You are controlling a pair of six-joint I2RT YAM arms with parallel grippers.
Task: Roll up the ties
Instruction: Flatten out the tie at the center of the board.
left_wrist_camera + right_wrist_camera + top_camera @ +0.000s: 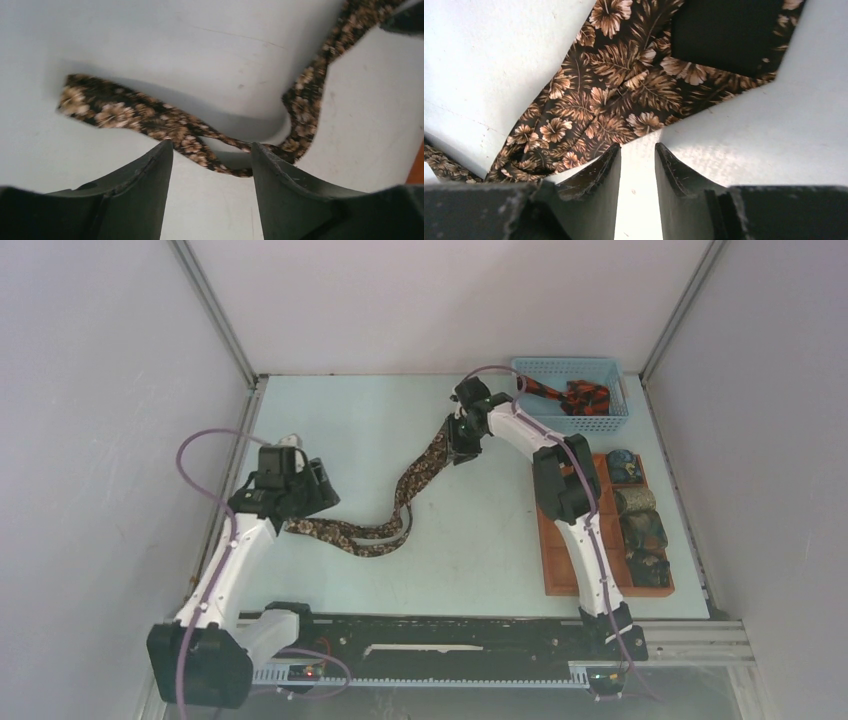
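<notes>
A dark brown tie (415, 475) with tan floral print lies unrolled on the pale table. It snakes from the left arm through a bend in the middle up to the right arm. My left gripper (318, 502) hangs over its narrow end, and in the left wrist view that gripper (212, 145) is open, with the tie (150, 117) running just past the fingertips. My right gripper (462, 452) is at the tie's wide end (614, 85). In its wrist view the right gripper (638, 145) stands narrowly open with only bare table between the fingers.
A blue mesh basket (570, 363) at the back right holds a black and red-orange tie (580, 397). An orange-brown compartment tray (560, 560) along the right side holds several rolled ties (640, 530). White walls enclose the table.
</notes>
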